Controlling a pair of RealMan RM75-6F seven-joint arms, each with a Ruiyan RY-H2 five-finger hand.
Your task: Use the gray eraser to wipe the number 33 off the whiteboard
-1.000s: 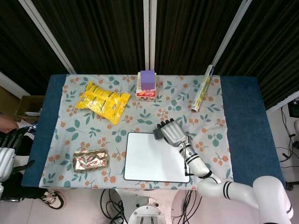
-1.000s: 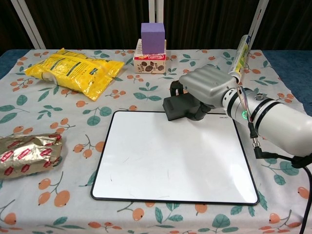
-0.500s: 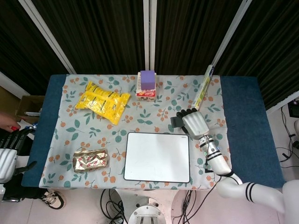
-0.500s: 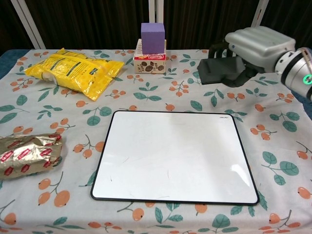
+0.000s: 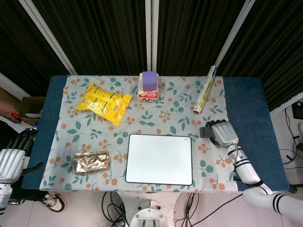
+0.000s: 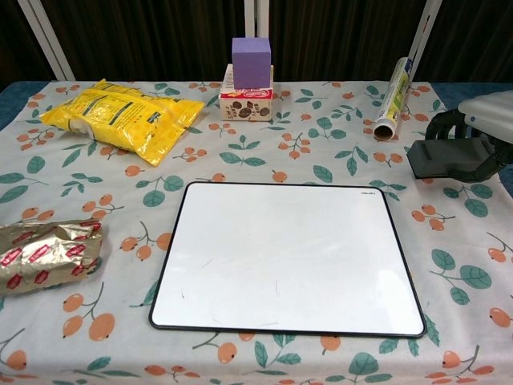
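- Nearest me, the whiteboard [image 6: 287,258] is lying flat on the flowered tablecloth [image 6: 240,160], its white face showing only faint smudges and no clear digits.
- Off the near left corner of the table, my left hand [image 5: 12,158] is held up beside the blue table edge [image 5: 42,142]; it is gripping nothing, and its dark fingers are pointing up with small gaps between them.
- To the left of the whiteboard, a crumpled foil snack packet [image 6: 46,255] is lying on the cloth, apart from the board.
- To the right of the whiteboard, just past its far right corner, my right hand [image 5: 222,133] is holding the gray eraser [image 6: 443,158], my fingers wrapping over its top; in the chest view the eraser is sitting at the right edge of the frame, clear of the board. I cannot tell whether it is touching the cloth.
- My right forearm [image 5: 244,165] is running back from that hand toward the near right corner of the table.
- Farther back on the right, a roll in a printed wrapper [image 6: 394,97] is lying on the cloth, its open end pointing toward me, near the eraser but not touching it.
- Far left, a yellow snack bag [image 6: 120,117] is lying slantwise.
- At the far middle, a purple block [image 6: 251,52] is sitting on top of a small printed carton [image 6: 246,101].
- Behind the table, dark ribbed curtains [image 5: 104,33] are hanging between pale frame bars.
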